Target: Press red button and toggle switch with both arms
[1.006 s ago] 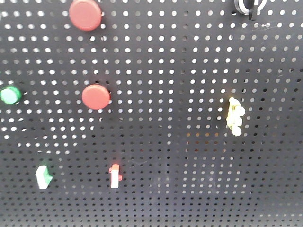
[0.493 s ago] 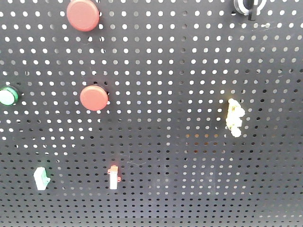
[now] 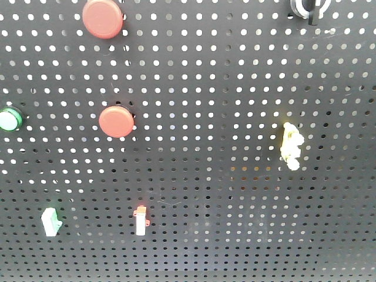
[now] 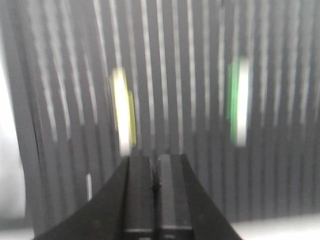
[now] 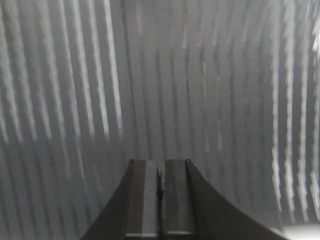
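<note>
In the front view two red buttons are fixed to the black perforated board: one at the top (image 3: 103,18), one at mid-left (image 3: 116,121). The toggle switch (image 3: 308,7), a silvery ring with a black lever, is cut off by the top right edge. No gripper shows in the front view. In the left wrist view my left gripper (image 4: 155,159) is shut and empty, facing a blurred board with a yellow streak (image 4: 123,111) and a green streak (image 4: 239,100). My right gripper (image 5: 160,162) is shut and empty before blurred bare board.
A green button (image 3: 10,118) sits at the left edge. A yellow clip-like piece (image 3: 291,145) hangs at mid-right. Low on the board (image 3: 235,223) are a white tab with a green tip (image 3: 51,221) and one with a red tip (image 3: 141,220).
The front view has shifted slightly: the board's parts slid a little left and down over the last second, then held still. Both wrist views are motion-blurred.
</note>
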Robot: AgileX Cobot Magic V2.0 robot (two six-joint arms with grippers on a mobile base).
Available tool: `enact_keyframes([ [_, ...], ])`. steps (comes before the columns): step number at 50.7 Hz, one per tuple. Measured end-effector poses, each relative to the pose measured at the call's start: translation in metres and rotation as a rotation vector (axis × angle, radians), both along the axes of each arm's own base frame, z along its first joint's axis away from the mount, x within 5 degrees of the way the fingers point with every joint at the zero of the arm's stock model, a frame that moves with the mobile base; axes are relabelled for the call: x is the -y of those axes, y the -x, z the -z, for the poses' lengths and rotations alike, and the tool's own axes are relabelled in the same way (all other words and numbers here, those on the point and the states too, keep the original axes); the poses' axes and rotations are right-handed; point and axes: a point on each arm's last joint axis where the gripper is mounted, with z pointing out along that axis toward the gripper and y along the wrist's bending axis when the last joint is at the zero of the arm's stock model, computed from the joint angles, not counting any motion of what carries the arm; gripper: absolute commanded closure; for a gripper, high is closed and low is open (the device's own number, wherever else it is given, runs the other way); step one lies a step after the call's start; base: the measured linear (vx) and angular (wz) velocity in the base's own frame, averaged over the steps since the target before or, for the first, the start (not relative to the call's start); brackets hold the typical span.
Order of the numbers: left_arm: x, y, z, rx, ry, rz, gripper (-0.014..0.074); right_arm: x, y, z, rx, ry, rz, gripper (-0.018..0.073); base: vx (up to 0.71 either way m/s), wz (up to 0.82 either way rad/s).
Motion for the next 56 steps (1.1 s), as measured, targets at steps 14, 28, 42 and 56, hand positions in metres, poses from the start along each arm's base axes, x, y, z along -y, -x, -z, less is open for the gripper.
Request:
enact_keyframes([
  [14, 0.0, 0.006, -0.105, -0.038, -0.021, -0.001, 0.0595, 0.0, 0.016, -0.11, 0.049, 0.064, 0.03, 0.0562, 0.0, 0.0],
  [28, 0.005, -0.044, -0.209, -0.201, -0.08, -0.005, 0.0595, 0.002, -0.016, -0.171, -0.051, 0.001, 0.009, 0.0562, 0.0, 0.0],
  [42, 0.018, -0.089, -0.238, -0.312, 0.017, 0.113, 0.0595, -0.001, -0.035, -0.166, -0.156, -0.144, -0.055, 0.0562, 0.0, 0.0],
  [56, 0.082, -0.107, -0.266, -0.341, -0.459, 0.561, 0.0595, -0.001, -0.035, -0.165, -0.163, -0.151, -0.058, 0.0562, 0.0, 0.0],
])
